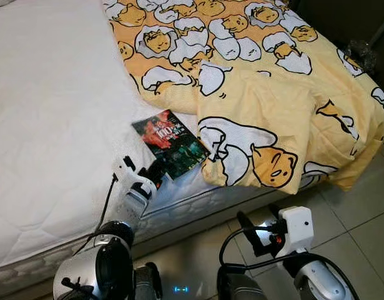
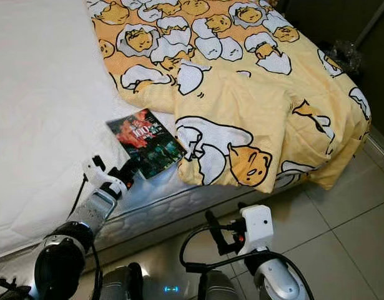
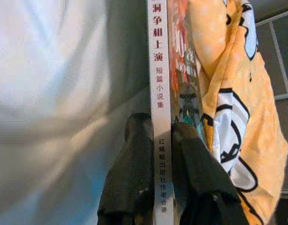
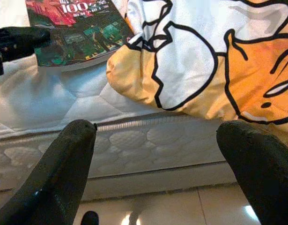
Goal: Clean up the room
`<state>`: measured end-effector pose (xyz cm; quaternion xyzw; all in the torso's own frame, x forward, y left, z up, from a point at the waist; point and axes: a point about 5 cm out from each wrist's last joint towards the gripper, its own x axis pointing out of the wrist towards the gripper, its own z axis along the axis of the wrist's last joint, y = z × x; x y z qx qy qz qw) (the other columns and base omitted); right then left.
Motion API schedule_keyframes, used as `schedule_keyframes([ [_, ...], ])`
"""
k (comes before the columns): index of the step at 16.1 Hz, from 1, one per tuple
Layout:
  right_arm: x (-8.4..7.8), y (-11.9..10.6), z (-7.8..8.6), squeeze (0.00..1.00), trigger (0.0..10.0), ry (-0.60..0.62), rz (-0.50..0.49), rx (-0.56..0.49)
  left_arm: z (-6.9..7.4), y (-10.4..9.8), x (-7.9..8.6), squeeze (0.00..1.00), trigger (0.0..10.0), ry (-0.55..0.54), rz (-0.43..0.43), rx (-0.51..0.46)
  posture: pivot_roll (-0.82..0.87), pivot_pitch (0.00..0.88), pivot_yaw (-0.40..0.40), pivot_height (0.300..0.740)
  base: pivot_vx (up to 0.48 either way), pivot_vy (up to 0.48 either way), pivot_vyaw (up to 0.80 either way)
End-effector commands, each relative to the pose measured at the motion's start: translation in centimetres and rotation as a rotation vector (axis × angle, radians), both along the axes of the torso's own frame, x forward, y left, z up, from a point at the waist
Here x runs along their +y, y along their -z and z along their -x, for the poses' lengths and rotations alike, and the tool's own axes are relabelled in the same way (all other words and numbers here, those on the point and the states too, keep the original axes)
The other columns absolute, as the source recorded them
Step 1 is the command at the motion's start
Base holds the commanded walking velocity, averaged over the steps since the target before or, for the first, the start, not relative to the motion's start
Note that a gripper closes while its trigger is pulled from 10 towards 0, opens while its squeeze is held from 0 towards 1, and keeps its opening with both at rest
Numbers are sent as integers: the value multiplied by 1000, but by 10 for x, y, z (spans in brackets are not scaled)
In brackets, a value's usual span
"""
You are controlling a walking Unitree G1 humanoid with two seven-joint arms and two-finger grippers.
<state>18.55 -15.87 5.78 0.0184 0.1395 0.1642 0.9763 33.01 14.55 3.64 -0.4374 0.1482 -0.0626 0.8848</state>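
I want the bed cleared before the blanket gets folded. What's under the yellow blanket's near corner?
The book's far edge meets the yellow blanket; whether it runs beneath, I cannot tell. The left gripper clamps the book's spine. White mattress lies underneath; anything else is covered.

left hand (image 3: 158, 154): arm extended forward, fingers clamped | right hand (image 4: 158, 154): held low, fingers spread wide

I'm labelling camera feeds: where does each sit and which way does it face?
Eye views: head, looking down at the bed; both arms show.
Left wrist: along the left claw, shut on the book.
Right wrist: along the open right claw, toward the mattress edge.
Shared: book and yellow blanket.
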Motion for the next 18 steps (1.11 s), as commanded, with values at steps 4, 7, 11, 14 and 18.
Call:
schedule_keyframes([
  [4,-2,1,-17,0,10000,26,6,-32,-15,-27,29,0,0,-20,-283,-117,-131,93,22,740,0,0,0],
  [7,-4,-6,-41,0,10000,80,-61,-79,-10,-41,74,0,0,-158,-427,-149,-66,33,34,740,0,0,0],
  [11,-18,-16,-81,0,10000,244,-205,-79,47,-73,84,0,0,-78,-870,-393,38,0,27,740,0,0,0],
  [14,-14,-16,-92,0,10000,212,-194,-89,58,-83,64,0,0,-26,-969,-470,65,0,4,740,0,0,354],
  [18,-2,-13,-96,0,10000,103,-168,-83,63,-75,41,0,10000,-79,-1011,-354,57,0,-44,740,0,0,0],
])
